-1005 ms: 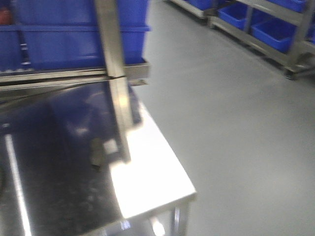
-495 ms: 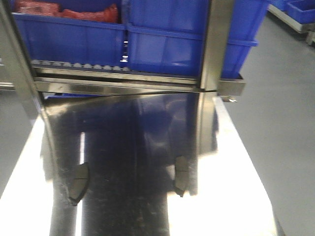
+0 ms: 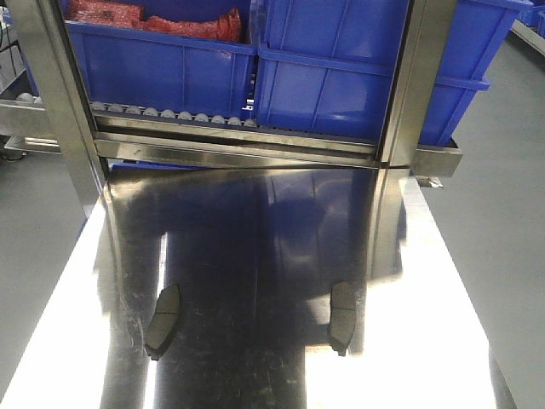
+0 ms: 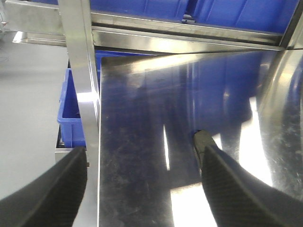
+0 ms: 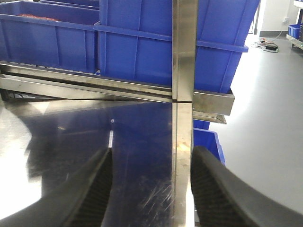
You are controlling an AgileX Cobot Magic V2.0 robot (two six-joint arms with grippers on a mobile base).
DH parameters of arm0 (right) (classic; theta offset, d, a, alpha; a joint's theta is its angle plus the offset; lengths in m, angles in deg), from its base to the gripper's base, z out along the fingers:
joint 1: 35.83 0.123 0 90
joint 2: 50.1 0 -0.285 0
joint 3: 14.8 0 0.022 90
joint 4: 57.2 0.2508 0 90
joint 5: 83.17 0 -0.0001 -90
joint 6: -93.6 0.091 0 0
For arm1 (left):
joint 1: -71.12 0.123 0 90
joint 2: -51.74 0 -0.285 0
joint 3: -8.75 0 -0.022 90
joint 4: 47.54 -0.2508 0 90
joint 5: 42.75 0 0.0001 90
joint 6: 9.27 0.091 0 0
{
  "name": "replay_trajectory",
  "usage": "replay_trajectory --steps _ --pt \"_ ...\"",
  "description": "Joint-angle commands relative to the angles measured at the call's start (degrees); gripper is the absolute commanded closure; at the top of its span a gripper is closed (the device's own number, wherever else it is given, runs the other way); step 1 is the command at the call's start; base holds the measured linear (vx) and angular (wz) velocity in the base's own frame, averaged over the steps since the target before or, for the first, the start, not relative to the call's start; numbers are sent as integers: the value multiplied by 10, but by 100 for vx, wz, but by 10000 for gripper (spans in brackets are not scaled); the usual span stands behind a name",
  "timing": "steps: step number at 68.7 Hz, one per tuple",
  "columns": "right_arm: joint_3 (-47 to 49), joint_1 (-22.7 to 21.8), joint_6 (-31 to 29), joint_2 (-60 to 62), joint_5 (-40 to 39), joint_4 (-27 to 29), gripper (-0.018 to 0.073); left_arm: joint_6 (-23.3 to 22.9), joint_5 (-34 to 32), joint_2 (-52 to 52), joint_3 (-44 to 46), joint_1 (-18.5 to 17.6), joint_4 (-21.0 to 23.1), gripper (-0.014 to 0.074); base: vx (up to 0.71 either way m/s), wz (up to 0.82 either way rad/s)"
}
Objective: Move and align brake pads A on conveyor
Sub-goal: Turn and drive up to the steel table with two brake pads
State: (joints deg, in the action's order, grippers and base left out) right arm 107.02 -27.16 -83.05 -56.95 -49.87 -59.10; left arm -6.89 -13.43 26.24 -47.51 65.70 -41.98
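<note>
Two dark-grey brake pads lie flat on the shiny steel tabletop (image 3: 255,256) in the front view, one at the left (image 3: 163,319) and one at the right (image 3: 342,317), both lengthwise and apart. The conveyor is out of view. My left gripper (image 4: 142,156) is open and empty above the tabletop; the end of one pad (image 4: 202,141) shows just beyond its right finger (image 4: 232,189). My right gripper (image 5: 152,156) is open and empty over the table's right part, with no pad in its view. Neither gripper shows in the front view.
Blue bins (image 3: 358,77) stand on a roller rack behind the table; one holds red parts (image 3: 153,21). Steel uprights stand at the back left (image 3: 60,111) and back right (image 3: 409,94). Grey floor (image 3: 511,213) lies on both sides. A blue bin (image 4: 71,113) sits below the table's left edge.
The front view has swung left, from the table's right corner and the floor to facing the table squarely. The left pad has come fully into view, and both pads now sit lower in the frame.
</note>
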Motion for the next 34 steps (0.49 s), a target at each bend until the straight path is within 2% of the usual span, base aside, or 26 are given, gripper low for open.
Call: replay_trajectory --steps 1,34 --pt "15 0 -5 -9 -40 -5 199 -2 -43 -6 15 -4 6 94 -1 -6" --pt "15 0 -5 -9 -40 -5 199 -2 -43 -6 15 -4 6 94 0 -2"
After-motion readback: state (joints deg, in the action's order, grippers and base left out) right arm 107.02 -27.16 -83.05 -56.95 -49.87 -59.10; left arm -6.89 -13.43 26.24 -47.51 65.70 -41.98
